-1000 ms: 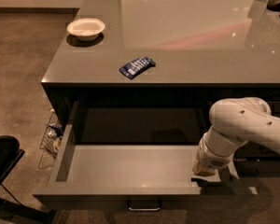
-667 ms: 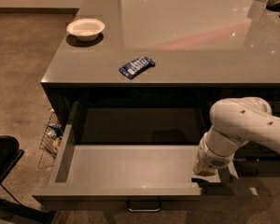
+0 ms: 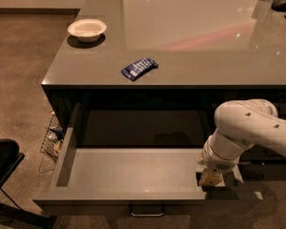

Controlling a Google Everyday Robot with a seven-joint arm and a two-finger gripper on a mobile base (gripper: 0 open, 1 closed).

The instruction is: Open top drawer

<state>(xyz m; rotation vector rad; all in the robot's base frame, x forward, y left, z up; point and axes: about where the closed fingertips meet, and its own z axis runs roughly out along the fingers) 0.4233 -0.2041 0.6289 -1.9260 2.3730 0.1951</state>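
1. Counter point(image 3: 190, 66): broad grey top, glossy.
2. Drawer point(image 3: 128, 173): top one under the counter's front edge. It stands wide open, with its pale floor bare. Task looks essentially done.
3. Arm point(image 3: 248, 130): white, reaching in from the right and bent down towards the drawer's right front corner.
4. Gripper point(image 3: 211, 178): low at that corner, touching or just beside the drawer's right wall. The wrist partly hides it, so I cannot tell whether it is apart, together or clamped on anything.
5. Bowl point(image 3: 87, 29): white, near the counter's far left corner.
6. Packet point(image 3: 139, 68): blue, on the counter above the drawer, close to the edge.
7. Handle point(image 3: 147, 211): small metal loop, centre front, well apart from the gripper.
8. Risks: more pull at the corner rather than the handle could twist the drawer on its runners or slam its stop. A careless withdrawal might snag the wall and nudge it shut.
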